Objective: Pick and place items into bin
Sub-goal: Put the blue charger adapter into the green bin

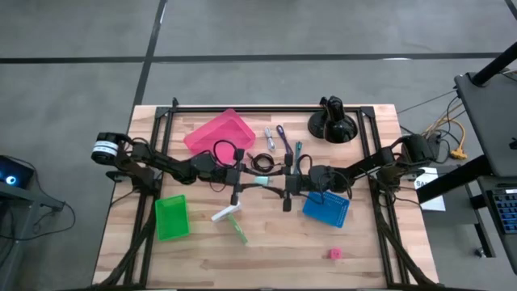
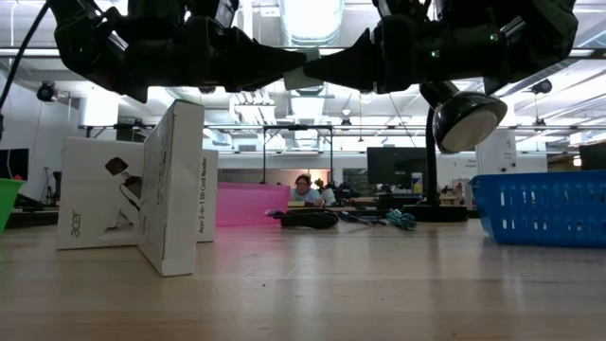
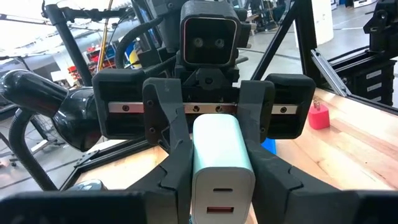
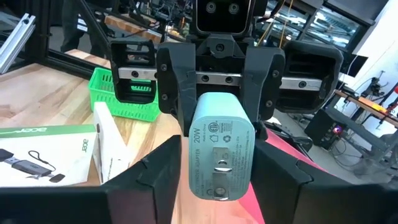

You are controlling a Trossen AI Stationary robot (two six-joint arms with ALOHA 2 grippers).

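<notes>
two hands meet mid-desk: our left hand [image 1: 242,179] clamps the mint charger [image 1: 260,180]; our right hand [image 1: 281,181] seems parted around its other end. if left loosens early, it drops, missing the blue bin [image 1: 326,208] at four o'clock.

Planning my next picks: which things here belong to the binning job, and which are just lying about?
Job: mint charger, mid-table between left gripper and right gripper; coiled cable; coloured cables; Acer boxes; red block; pink bin, green bin, blue bin.
Lying about: black desk lamp at the table's far edge.
</notes>
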